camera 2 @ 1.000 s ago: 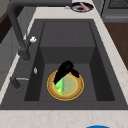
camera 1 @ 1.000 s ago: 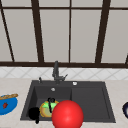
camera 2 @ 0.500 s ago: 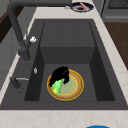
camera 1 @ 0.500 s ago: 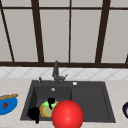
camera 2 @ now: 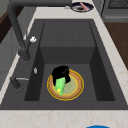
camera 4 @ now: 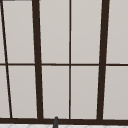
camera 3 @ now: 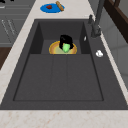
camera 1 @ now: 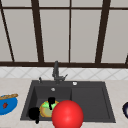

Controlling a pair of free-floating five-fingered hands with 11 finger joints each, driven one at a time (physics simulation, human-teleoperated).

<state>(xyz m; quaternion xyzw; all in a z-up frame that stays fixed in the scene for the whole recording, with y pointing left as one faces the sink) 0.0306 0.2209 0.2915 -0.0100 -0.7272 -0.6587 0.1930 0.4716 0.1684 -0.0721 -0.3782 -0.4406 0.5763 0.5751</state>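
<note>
Sink basin (camera 1: pixel 30 105): red ball (camera 1: pixel 67 115) hides part of plate (camera 1: pixel 44 112).

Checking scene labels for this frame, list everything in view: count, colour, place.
sink: one, dark grey, set in the counter, basin at its left, drainboard at its right
faucet: one, dark grey, behind the basin
plate: one, yellow-rimmed, on the basin floor
green object: one, lying on the plate
red ball: one, at the sink's front edge in the front view
blue plate: one, on the counter left of the sink, with food on it
dark dish: one, on the counter right of the sink
window: one, dark-framed, behind the sink
left hand: black, at the basin's front left corner
right hand: black, curled round the green object
</note>
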